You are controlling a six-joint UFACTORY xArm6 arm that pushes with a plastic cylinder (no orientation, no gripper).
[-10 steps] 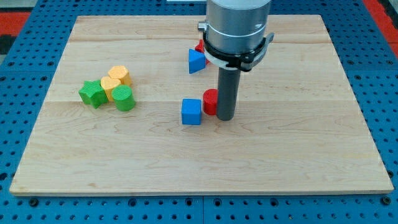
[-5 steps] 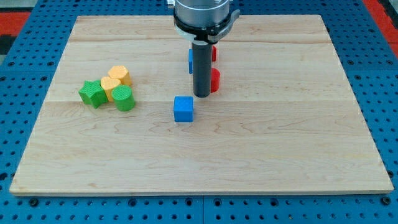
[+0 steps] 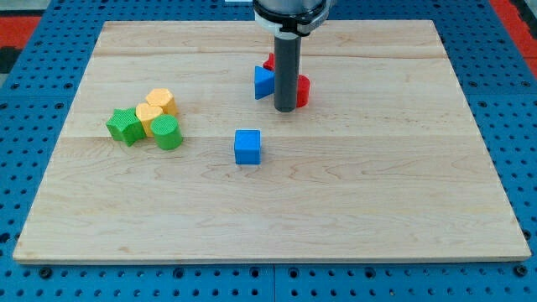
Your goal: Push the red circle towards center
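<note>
The red circle sits on the wooden board, above the board's middle, partly hidden behind my rod. My tip rests on the board touching the circle's left side. A blue triangle lies just left of the rod. Another red block peeks out behind the triangle. A blue cube sits alone, below and left of my tip.
At the view's left is a tight cluster: a green star, a green cylinder and two yellow blocks. The wooden board lies on a blue pegboard.
My tip moved up the view, from beside the blue cube to next to the blue triangle. The red circle went up and right with it. The blue cube shifted slightly left and stayed.
</note>
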